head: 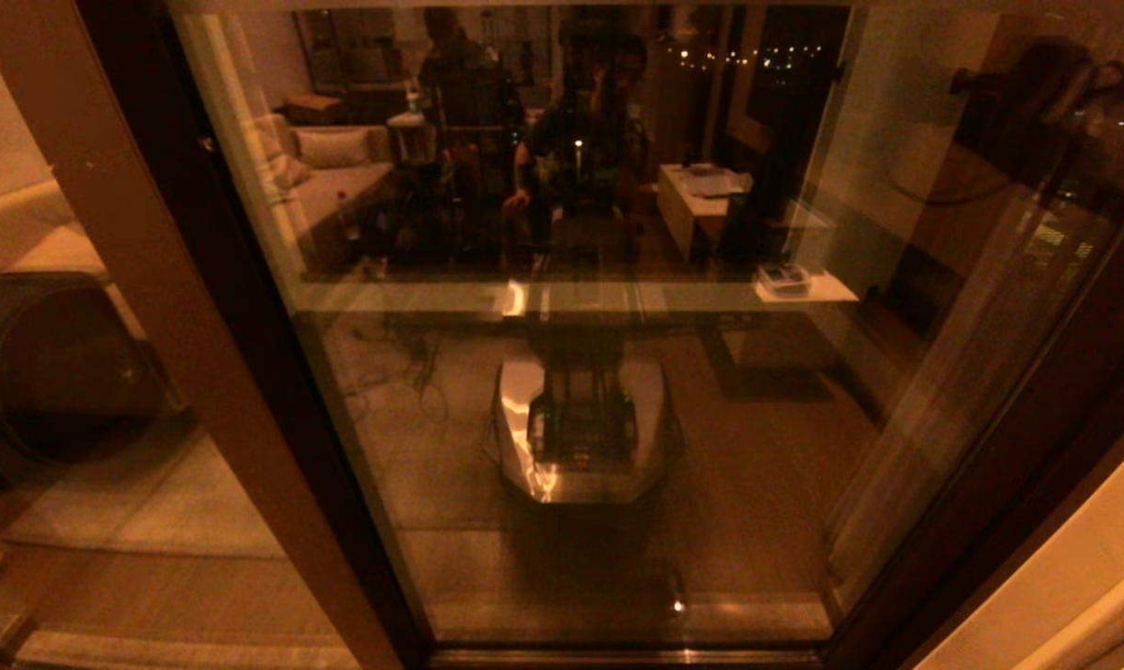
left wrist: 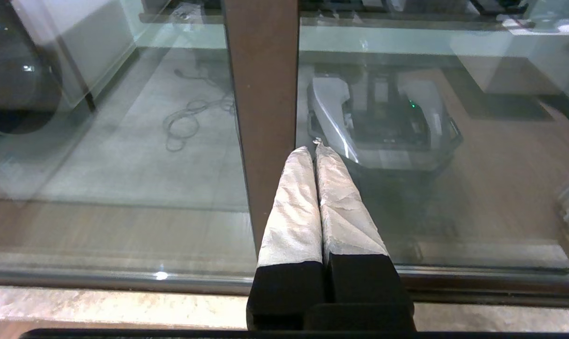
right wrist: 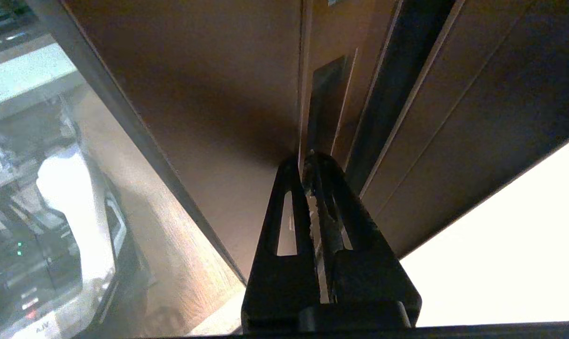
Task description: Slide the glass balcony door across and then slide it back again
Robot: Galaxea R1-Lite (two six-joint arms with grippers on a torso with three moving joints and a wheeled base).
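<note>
The glass balcony door (head: 599,372) fills nearly everything ahead of me, its pane throwing back the room and my own base. Its dark brown frame runs down on both sides, and beyond the left one stands the other glass pane (head: 106,391). The door looks shut against the jamb at my right, so I judge the first slide hardly begun, or only being set up.

My right pincer (right wrist: 307,162) is up against the door's upright edge, its fingers pressed nearly together with nothing between them, tips just at the foot of the slim handle plate (right wrist: 327,103). Whether they touch the frame I cannot tell.

My left pincer (left wrist: 315,150) hangs parked, fingers closed and empty, pointing at the brown post low down.

Next I need a firm purchase on that edge, then a steady sideways push along the track.
</note>
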